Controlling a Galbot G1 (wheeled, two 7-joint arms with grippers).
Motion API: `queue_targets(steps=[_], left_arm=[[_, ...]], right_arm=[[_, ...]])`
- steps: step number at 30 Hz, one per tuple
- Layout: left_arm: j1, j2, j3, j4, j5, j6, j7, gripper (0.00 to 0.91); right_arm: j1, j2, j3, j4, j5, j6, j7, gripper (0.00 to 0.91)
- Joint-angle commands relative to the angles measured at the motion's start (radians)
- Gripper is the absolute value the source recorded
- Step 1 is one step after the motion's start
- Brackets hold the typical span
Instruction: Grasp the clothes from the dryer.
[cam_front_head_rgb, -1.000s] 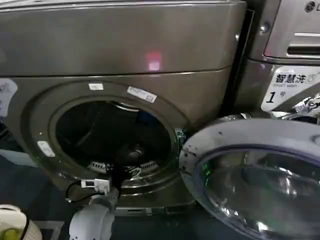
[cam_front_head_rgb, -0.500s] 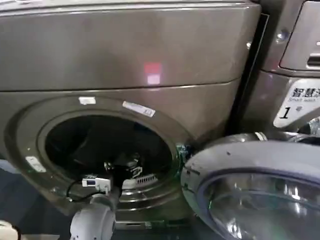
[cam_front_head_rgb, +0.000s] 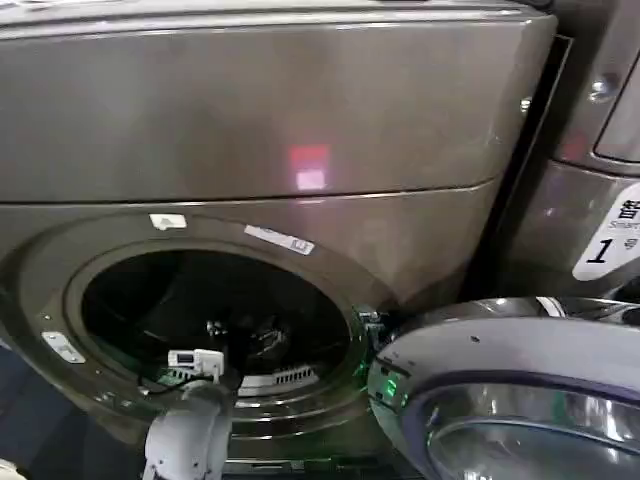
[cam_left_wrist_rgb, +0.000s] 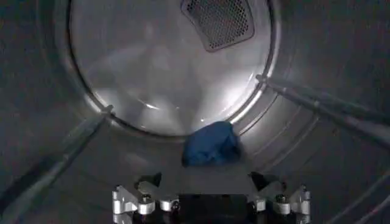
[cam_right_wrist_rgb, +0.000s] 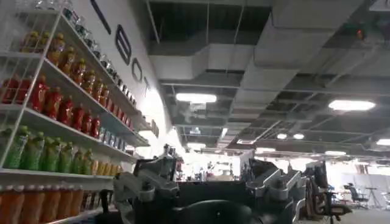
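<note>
**Blue cloth low in the drum**

The left gripper sits inside the dryer drum, its jaws spread wide apart. Just past them a crumpled blue cloth lies where the drum floor meets the back wall. A perforated vent sits high on that wall. Ribs run along both drum sides.

dryer: bronze-grey metallic front-loader, wide round porthole, drum dark | door: round, glass, swung fully open to the right of the porthole | clothes: blue, one crumpled bundle, low in the drum on its floor, near the back wall, below the mesh vent
</note>
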Motion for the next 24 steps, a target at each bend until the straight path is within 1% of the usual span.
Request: queue_targets(steps=[1,2,3,4,5,8,10,12,15,17,22,24], left_arm=[[-0.135,0.043,0.000,0.063,0.544,-0.485,0.709,0.907],[-0.145,0.044,-0.002,0.068,0.590,-0.606,0.750,0.907],[-0.152,0.045,-0.005,0.073,0.589,-0.638,0.764,0.907],[-0.167,0.045,-0.022,0.089,0.562,-0.730,0.765,0.907],[-0.184,0.045,-0.037,0.101,0.582,-0.813,0.765,0.907],[-0.222,0.073,-0.037,0.127,0.598,-0.948,0.766,0.907],[-0.238,0.117,-0.026,0.134,0.566,-1.020,0.767,0.907],[-0.253,0.145,-0.017,0.151,0.562,-1.037,0.767,0.907],[-0.275,0.165,-0.010,0.163,0.547,-1.045,0.768,0.907],[-0.290,0.168,-0.001,0.175,0.542,-1.046,0.767,0.907],[-0.309,0.183,0.020,0.231,0.460,-1.030,0.768,0.907],[-0.310,0.182,0.023,0.243,0.459,-1.031,0.768,0.907]], right_arm=[[-0.001,0.001,0.006,-0.005,0.001,0.002,-0.001,0.907],[-0.003,0.001,0.008,-0.011,0.001,0.003,-0.001,0.907],[-0.005,0.001,0.009,-0.012,0.001,0.004,-0.002,0.907],[-0.006,-0.001,0.010,-0.015,0.001,0.005,-0.003,0.907],[-0.006,-0.002,0.010,-0.017,0.000,0.006,-0.003,0.907],[-0.004,-0.004,0.007,-0.018,0.000,0.005,-0.005,0.907],[-0.006,-0.005,0.006,-0.016,0.000,0.000,-0.008,0.907],[-0.006,-0.009,0.005,-0.021,-0.001,0.001,-0.009,0.907],[0.000,-0.004,-0.005,-0.018,-0.006,0.001,-0.009,0.907],[0.004,-0.003,-0.010,-0.017,-0.018,0.001,-0.009,0.907],[0.003,-0.007,-0.009,-0.022,-0.018,-0.001,-0.008,0.907],[0.001,-0.007,-0.009,-0.026,-0.018,0.000,-0.008,0.907]])
